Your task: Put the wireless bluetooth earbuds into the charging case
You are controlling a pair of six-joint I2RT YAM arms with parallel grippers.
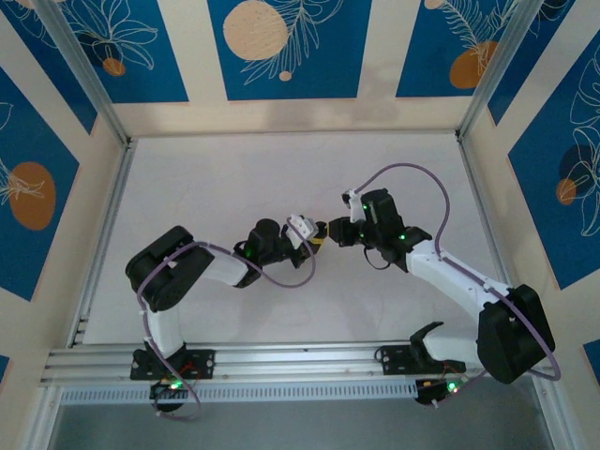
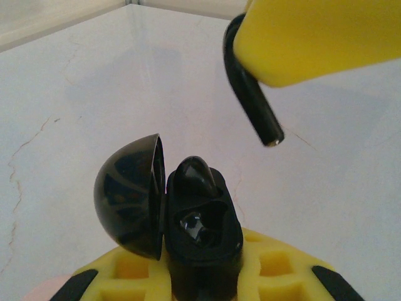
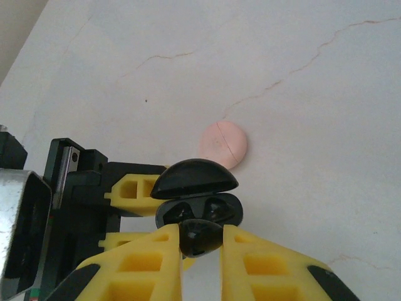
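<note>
We had the open charging case (image 2: 203, 251) pinched in our left fingers (image 2: 135, 269), one earbud (image 2: 193, 175) apparently seated in it, and our right fingers (image 2: 313, 37) pinching the second earbud (image 2: 250, 94) just above the case, not yet inserted.

The left gripper (image 1: 313, 234) and right gripper (image 1: 337, 232) meet almost tip to tip over the middle of the white table (image 1: 234, 169), both arms bent inward.
</note>
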